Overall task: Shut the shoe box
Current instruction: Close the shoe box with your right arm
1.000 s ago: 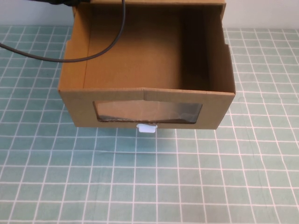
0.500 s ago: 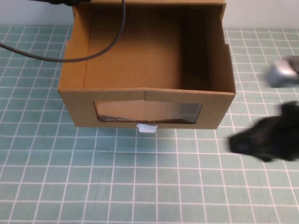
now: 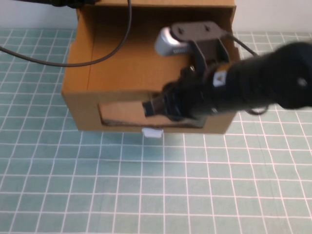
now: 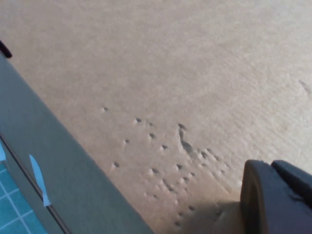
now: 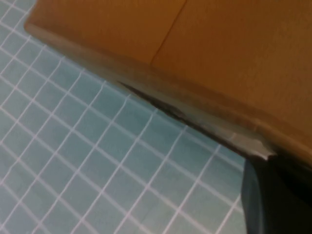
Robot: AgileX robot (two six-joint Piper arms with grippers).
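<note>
The shoe box [image 3: 117, 73] is a brown cardboard drawer box, its drawer slid out toward me and open on top. Its front has a clear window [image 3: 122, 114] with a small white pull tab [image 3: 152, 132] below it. My right gripper [image 3: 150, 107] is blurred; it reaches in from the right and hangs in front of the window, just above the tab. In the right wrist view the gripper [image 5: 273, 200] is beside the box's front upper edge. My left gripper [image 4: 278, 200] rests against plain cardboard [image 4: 170, 73]; its arm [image 3: 61, 2] sits at the box's far left corner.
A black cable [image 3: 97, 56] droops from the left arm across the open drawer. The table is covered by a green mat with a white grid [image 3: 146, 195], open in front of the box and on both sides.
The right arm swept in from the right edge, leftward and up to the box front, and now covers the right half of the drawer. The box and the left arm have not moved.
</note>
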